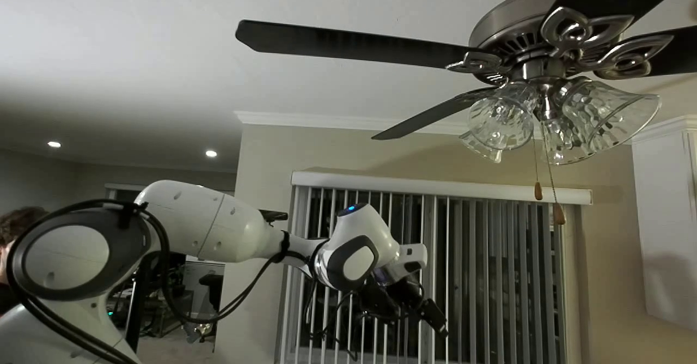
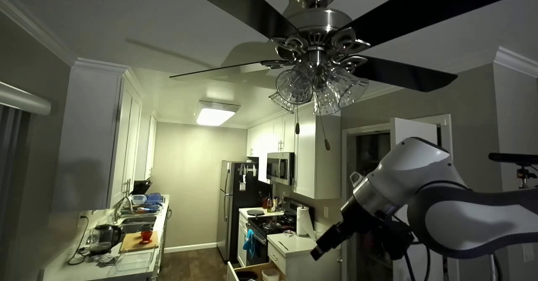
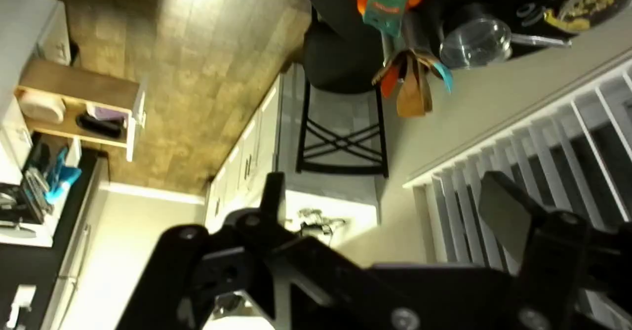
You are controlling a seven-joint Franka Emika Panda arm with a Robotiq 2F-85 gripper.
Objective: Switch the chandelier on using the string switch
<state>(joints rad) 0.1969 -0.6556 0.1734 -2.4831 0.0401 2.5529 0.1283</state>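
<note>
Spread wide, the claw point(image 3: 388, 202) shows two dark fingertips point(image 3: 503, 216) standing well apart in the wrist view, with a gap between them. In both exterior views it angles downward at the end of the white robot arm point(image 1: 190, 222), lower than the ceiling fan light point(image 2: 317, 56) and well apart from it. This fan hangs from the ceiling point(image 1: 136, 37), with long dark blades point(image 1: 348, 42), a silvery metal housing point(image 1: 512, 20) and a cluster of clear glass bell shades point(image 1: 501, 124) that look unlit. Two hair-thin pull cords point(image 1: 550, 173) dangle below the shades, apart from the claw, each ending in a small brown pull point(image 1: 558, 214); one reaches lower than the other. Which one works the light I cannot tell.

Behind the claw, in an exterior view, are vertical blinds point(image 1: 474, 277), and part of a person's head point(image 1: 22, 222) shows at the edge. In an exterior view a flat ceiling lamp point(image 2: 215, 116) glows; also there are a refrigerator point(image 2: 237, 201), a microwave point(image 2: 279, 168) and an electric kettle point(image 2: 101, 239) beside a wooden cutting board point(image 2: 130, 244). The wrist view takes in a pulled-out drawer point(image 3: 81, 83), a wood floor point(image 3: 197, 48) and a black chair point(image 3: 340, 58), with the blinds toward one edge.
</note>
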